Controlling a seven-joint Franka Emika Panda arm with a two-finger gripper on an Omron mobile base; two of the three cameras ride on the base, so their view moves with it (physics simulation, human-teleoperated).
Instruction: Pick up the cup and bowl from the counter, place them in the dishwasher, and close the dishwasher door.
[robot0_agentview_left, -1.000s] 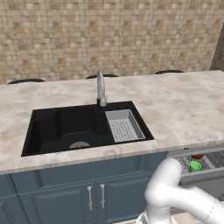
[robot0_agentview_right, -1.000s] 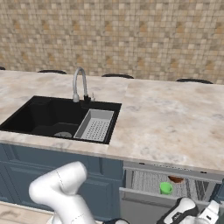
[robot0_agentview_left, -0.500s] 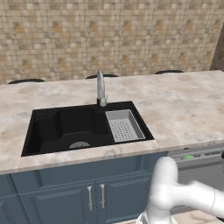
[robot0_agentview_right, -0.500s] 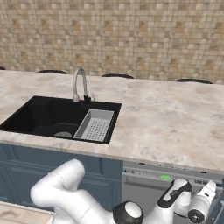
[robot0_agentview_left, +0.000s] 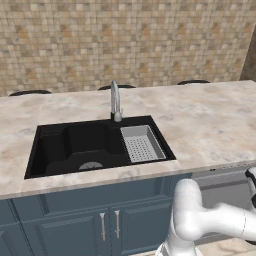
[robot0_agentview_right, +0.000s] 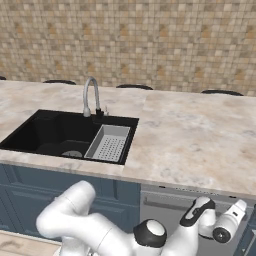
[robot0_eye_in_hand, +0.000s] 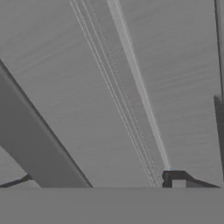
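Left base view: the counter (robot0_agentview_left: 200, 120) with its black sink (robot0_agentview_left: 95, 145) lies above the grey dishwasher door (robot0_agentview_left: 220, 187), which stands shut; the arm reaches low across it. Right base view: the hand sits against the dishwasher door (robot0_agentview_right: 165, 212), below the counter (robot0_agentview_right: 195, 145). Hand view: the gripper (robot0_eye_in_hand: 175, 181) faces the grey panel (robot0_eye_in_hand: 87, 87) close up, jaws spread wide, holding nothing. Cup and bowl are hidden.

The white arm bends low in front of the dishwasher door (robot0_agentview_right: 170, 207), below the counter's edge. Its gripper (robot0_eye_in_hand: 175, 183), jaws spread wide and empty, faces the door closely.
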